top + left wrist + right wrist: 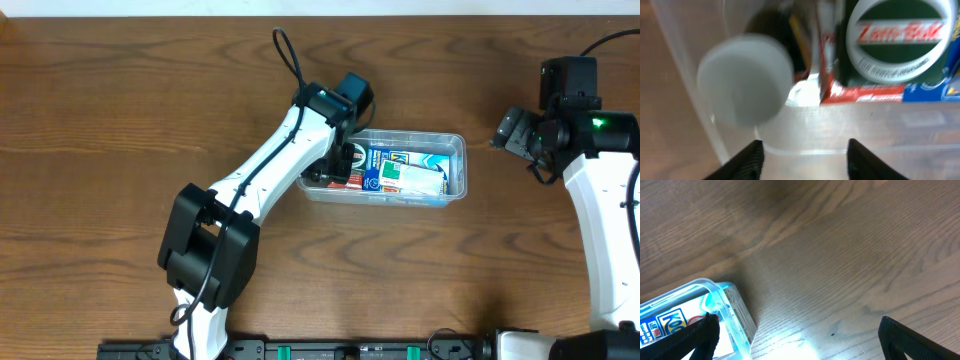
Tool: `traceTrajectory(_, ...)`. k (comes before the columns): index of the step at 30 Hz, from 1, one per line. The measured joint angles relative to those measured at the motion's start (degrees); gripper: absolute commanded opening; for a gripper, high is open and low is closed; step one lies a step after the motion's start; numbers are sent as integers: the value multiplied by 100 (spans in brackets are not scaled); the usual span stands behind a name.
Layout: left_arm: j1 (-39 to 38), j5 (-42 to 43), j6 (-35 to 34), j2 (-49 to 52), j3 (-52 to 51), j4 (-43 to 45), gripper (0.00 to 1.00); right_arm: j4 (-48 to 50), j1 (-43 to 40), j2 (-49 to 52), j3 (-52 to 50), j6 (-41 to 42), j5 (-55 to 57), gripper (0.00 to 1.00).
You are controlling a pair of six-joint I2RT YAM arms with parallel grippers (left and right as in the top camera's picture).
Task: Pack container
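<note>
Both grippers are open: the left gripper (342, 160) hangs over the container's left end with its dark fingertips (752, 157) set a moderate gap apart and nothing between them, though whether they touch the clear wall cannot be told. Off to the container's right, the right gripper (795, 332) is spread wide above bare wood, holding nothing. Under everything lies the table (120, 110), brown wood with a long, streaky grain. Near its middle sits the container (455, 150), a clear plastic tub, rectangular with rounded corners and a raised rim. It stands open side up with its long axis running left to right across the table. One glossy corner shows at the lower left of the right wrist view. Inside, red, blue and white boxes fill most of the floor. At the left end a dark green box (897, 40) bears a round white label with red lettering, over a red edge (860, 93). Beside it is a blurred, pale round disc (745, 80).
</note>
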Motion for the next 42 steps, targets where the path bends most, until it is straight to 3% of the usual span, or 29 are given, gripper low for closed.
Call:
traceTrajectory(7,13,4,74,-238,754,-927,73,-2,0,0,0,0,0,99)
traceTrajectory(10,63,-26,140,-844,940,-1123,96,2,0,-2,0,0,2,99)
traceTrajectory(11,85,-33,155,-1097,975,-1185,98,2,0,0,0,0,0,99)
traceTrajectory(21,140,-101,157,-3425,1134,-1534,98,0,0,0,0,0,0,99)
traceTrajectory(33,140,-186,205,-4306,1071,-2363,98,0,0,-2,0,0,0,99)
traceTrajectory(38,223,-501,223,-4590,505,-2017,98,0,0,-2,0,0,0,99)
traceTrajectory(42,691,-671,225,-5145,-472,-1036,98,2,0,0,0,0,0,99)
